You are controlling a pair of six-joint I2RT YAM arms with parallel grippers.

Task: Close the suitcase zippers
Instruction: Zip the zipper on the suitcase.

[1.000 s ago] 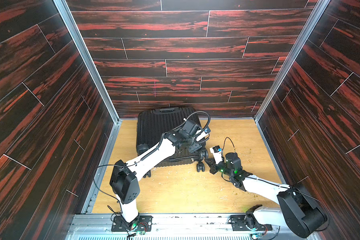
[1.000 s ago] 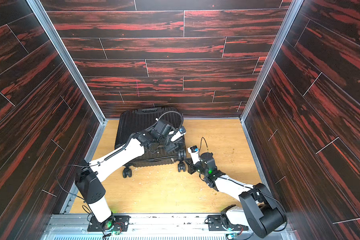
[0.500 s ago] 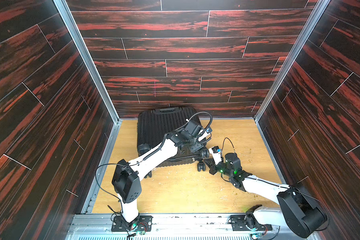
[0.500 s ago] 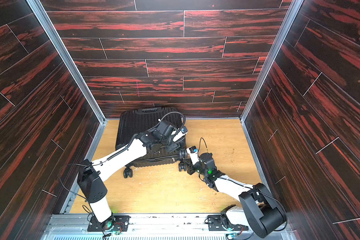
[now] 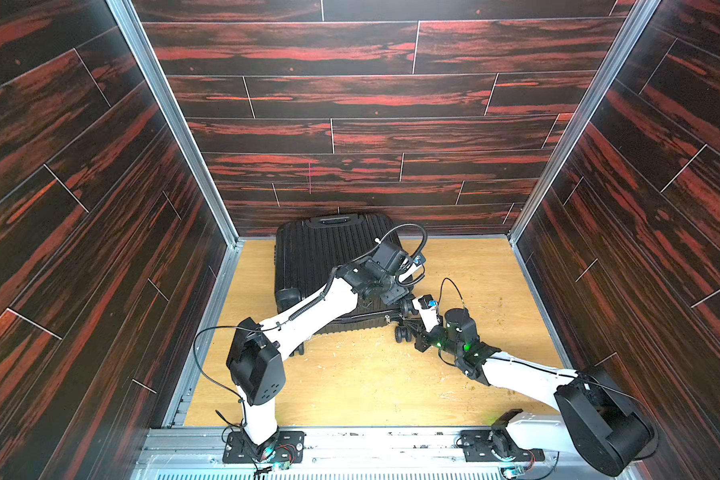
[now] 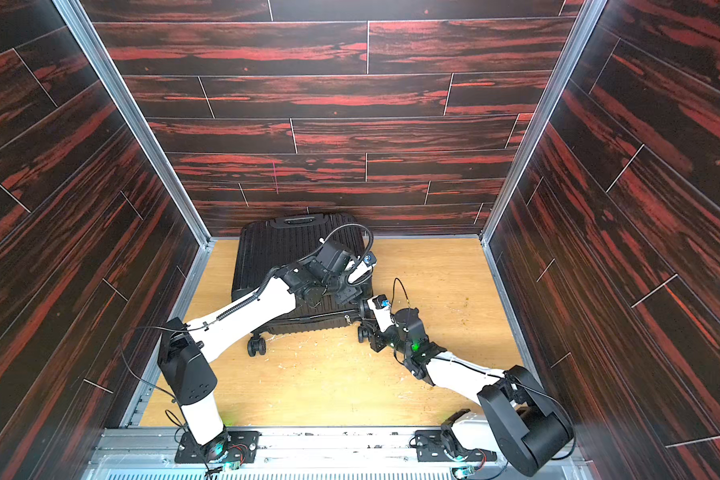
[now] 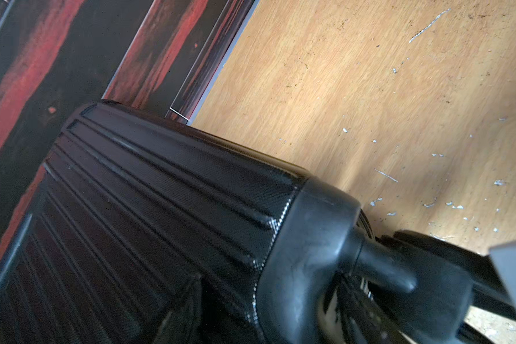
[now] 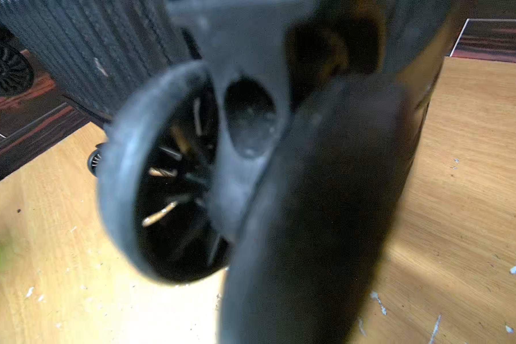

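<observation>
The black ribbed suitcase (image 5: 329,253) (image 6: 283,249) lies flat against the back wall, caster wheels toward me. Along its near rim runs the zipper track (image 5: 362,316) with a small silvery pull tab (image 5: 387,319) (image 6: 347,319). My left gripper (image 5: 395,293) (image 6: 348,293) reaches over the shell (image 7: 161,208) to the near right corner, jaws apart, one finger (image 7: 191,309) on the ribs. My right gripper (image 5: 410,326) (image 6: 368,328) is shut low beside the near right wheel (image 5: 400,333) (image 8: 173,178). Nothing shows what, if anything, it pinches.
Dark red plank walls enclose the wooden floor (image 5: 371,382) on three sides, and the suitcase's far edge touches the back one. The other near wheel (image 6: 256,345) stands beside my left forearm. A metal rail (image 5: 350,440) carries both arm bases.
My left wrist has shifted slightly right over the suitcase's near corner. The right arm has moved slightly left; the suitcase has barely moved.
</observation>
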